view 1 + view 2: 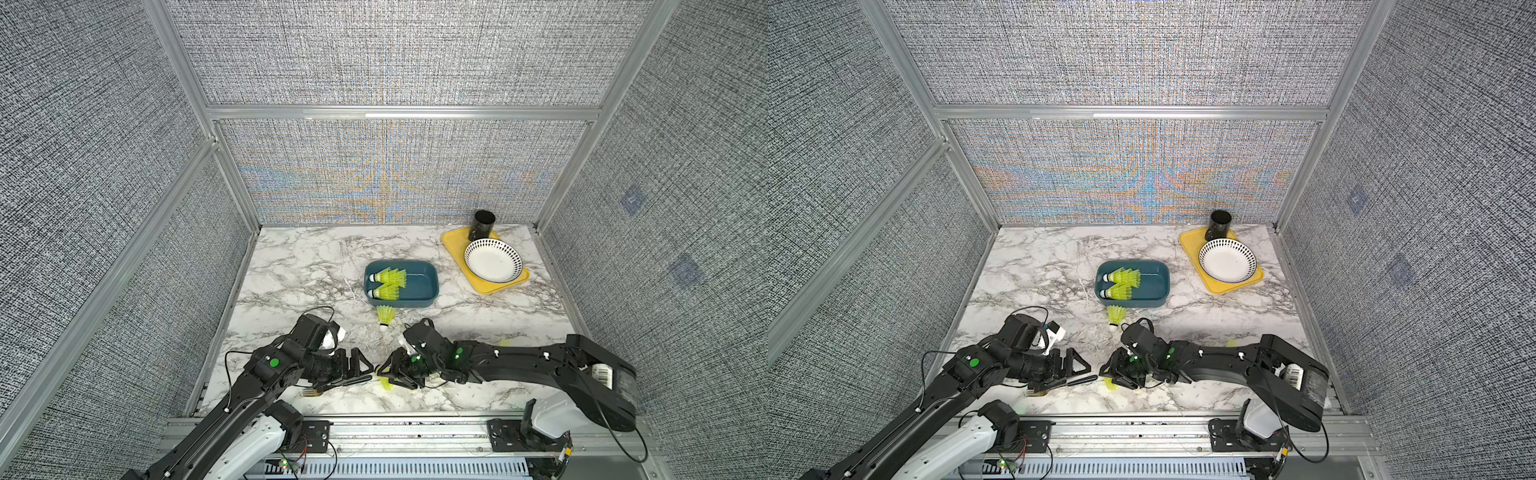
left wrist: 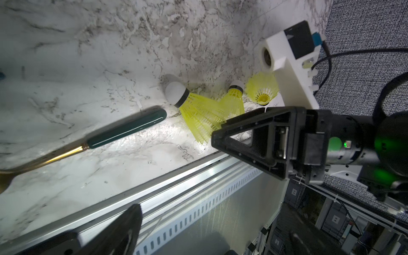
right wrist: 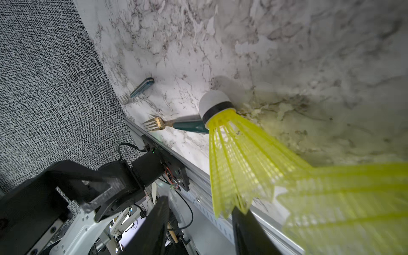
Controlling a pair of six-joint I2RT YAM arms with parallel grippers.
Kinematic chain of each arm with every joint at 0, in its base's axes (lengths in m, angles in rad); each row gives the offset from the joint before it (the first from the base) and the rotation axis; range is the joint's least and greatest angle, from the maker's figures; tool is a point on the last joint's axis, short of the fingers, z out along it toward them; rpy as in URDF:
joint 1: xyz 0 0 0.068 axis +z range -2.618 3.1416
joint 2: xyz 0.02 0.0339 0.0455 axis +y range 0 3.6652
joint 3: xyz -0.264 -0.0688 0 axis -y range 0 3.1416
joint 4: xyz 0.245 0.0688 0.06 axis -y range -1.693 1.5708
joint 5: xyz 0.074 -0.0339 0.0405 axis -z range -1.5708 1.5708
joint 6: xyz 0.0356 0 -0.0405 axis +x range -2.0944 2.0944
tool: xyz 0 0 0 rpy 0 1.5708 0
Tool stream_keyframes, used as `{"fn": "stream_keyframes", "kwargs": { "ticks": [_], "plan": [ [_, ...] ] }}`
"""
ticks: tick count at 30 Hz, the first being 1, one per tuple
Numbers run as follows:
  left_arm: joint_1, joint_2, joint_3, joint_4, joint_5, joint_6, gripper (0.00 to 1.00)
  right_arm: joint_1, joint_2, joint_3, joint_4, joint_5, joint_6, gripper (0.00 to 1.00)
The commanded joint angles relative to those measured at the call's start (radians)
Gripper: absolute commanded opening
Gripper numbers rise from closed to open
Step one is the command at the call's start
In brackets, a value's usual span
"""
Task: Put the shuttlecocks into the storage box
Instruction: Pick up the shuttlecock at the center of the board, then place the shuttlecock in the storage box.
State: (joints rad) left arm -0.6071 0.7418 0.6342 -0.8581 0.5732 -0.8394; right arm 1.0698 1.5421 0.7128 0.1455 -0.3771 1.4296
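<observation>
storage box (image 1: 415, 303): centre of table (image 1: 299, 266), two shuttlecocks (image 1: 390, 276) inside, third shuttlecock (image 1: 384, 318) at its 6 o'clock | left gripper (image 1: 365, 368): spread, empty | right gripper (image 1: 388, 374): jaws flank edge shuttlecock (image 3: 231, 154) skirt, table's 6 o'clock, grip unclear | fork (image 3: 187, 127): its 9 o'clock | risk: springy skirt may squirt out and drop off the edge

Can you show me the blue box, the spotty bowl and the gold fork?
blue box (image 1: 422, 286), in a top view, on its bare floor
spotty bowl (image 1: 492, 262), in a top view, on its white inside
gold fork (image 3: 153, 124), in the right wrist view, on its prongs
</observation>
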Motion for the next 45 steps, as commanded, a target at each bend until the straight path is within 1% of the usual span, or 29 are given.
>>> {"fn": "stream_keyframes", "kwargs": {
  "ticks": [1,3,8,13,14,15,22,29,35,45],
  "plan": [
    [0.000,-0.004,0.001,-0.026,0.019,0.006,1.00,0.002,0.025,0.015,0.052,0.031,0.024,0.42],
    [0.000,-0.005,0.004,-0.030,0.019,0.012,1.00,0.003,0.038,0.027,0.047,0.042,0.024,0.39],
    [0.000,-0.003,0.014,-0.032,0.013,0.020,1.00,0.001,0.057,0.045,0.033,0.060,0.019,0.26],
    [0.000,0.006,0.027,-0.025,-0.001,0.022,1.00,-0.009,0.076,0.080,-0.010,0.056,-0.019,0.07],
    [0.000,0.008,0.033,-0.022,-0.004,0.022,1.00,-0.015,0.079,0.114,-0.017,0.054,-0.029,0.02],
    [0.000,0.009,0.035,-0.020,-0.008,0.021,1.00,-0.020,0.081,0.126,-0.027,0.051,-0.039,0.00],
    [0.000,-0.004,0.041,0.022,-0.044,-0.021,1.00,-0.054,0.100,0.248,-0.151,0.032,-0.156,0.00],
    [0.000,0.008,0.059,0.106,-0.083,-0.073,1.00,-0.104,0.074,0.365,-0.331,0.054,-0.291,0.00],
    [-0.001,0.087,0.107,0.173,-0.103,-0.075,1.00,-0.196,0.054,0.455,-0.494,0.067,-0.463,0.00],
    [-0.005,0.233,0.175,0.308,-0.131,-0.097,1.00,-0.377,0.037,0.509,-0.627,0.020,-0.680,0.00]
  ]
}}
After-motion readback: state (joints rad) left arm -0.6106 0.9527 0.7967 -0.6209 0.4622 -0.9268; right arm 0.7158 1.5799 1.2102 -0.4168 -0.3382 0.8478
